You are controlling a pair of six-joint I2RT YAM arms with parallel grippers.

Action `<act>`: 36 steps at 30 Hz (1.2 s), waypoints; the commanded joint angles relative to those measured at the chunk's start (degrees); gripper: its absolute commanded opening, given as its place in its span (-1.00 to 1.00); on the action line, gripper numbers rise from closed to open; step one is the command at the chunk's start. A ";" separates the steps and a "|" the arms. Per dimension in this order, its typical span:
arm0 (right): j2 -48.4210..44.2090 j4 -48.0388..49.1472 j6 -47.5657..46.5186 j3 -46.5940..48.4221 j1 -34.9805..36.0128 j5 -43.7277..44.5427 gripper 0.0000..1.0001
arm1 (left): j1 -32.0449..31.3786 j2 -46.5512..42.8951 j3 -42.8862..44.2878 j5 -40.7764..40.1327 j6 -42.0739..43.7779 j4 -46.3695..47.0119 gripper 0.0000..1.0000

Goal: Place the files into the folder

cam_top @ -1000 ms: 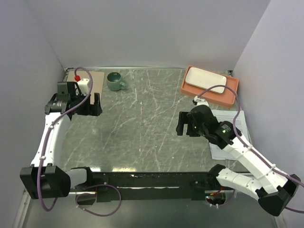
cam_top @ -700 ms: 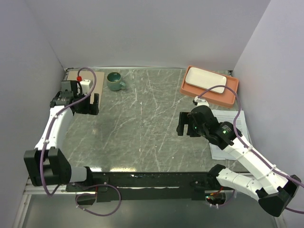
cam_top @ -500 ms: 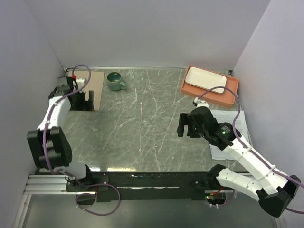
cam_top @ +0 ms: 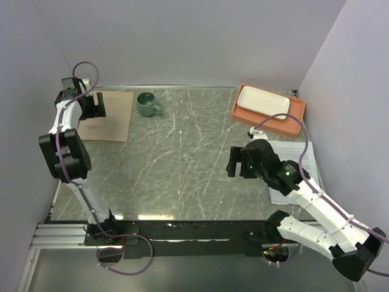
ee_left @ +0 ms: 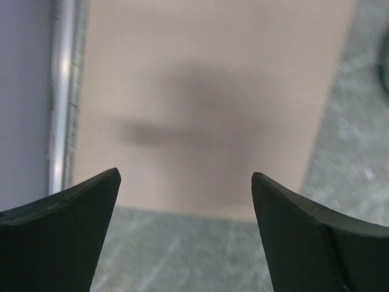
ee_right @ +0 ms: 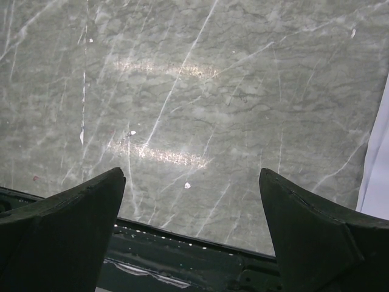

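The folder (cam_top: 112,117) lies closed and flat at the table's back left, a tan cardboard sheet; no clip shows. It fills the left wrist view (ee_left: 200,91), blurred. My left gripper (cam_top: 96,107) hangs over the folder's back left part, open and empty (ee_left: 185,174). The files (cam_top: 305,159) are white printed sheets at the right edge, partly under my right arm; a white edge shows in the right wrist view (ee_right: 379,164). My right gripper (cam_top: 238,162) is open and empty over bare marble, left of the files (ee_right: 192,172).
A teal cup (cam_top: 146,103) stands just right of the folder. An orange tray (cam_top: 296,120) with a white plate (cam_top: 262,102) sits at the back right. Walls close in on three sides. A metal rail (ee_left: 61,91) runs along the folder's left side. The table's front edge (ee_right: 182,243) shows in the right wrist view.
My left arm has swung back and to the left, from the folder's front right edge to its back left corner, uncovering most of the folder. My right arm has barely moved.
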 commanded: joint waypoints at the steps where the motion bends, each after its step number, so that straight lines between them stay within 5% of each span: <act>1: -2.27 2.23 -0.73 -0.99 -0.16 0.26 0.99 | 2.69 6.51 7.50 -2.83 -4.30 0.42 0.92; 18: -0.95 4.16 -0.46 -1.78 0.36 -3.43 0.99 | 5.86 14.07 8.74 -4.59 -6.42 8.07 0.92; 32: -1.48 4.78 0.68 -1.26 1.24 -4.66 0.98 | 6.21 9.07 -10.23 -7.50 2.55 16.85 0.98; 36: -1.57 4.86 0.94 -1.34 1.42 -4.83 0.98 | 6.21 5.91 -16.73 -7.06 5.79 19.40 0.79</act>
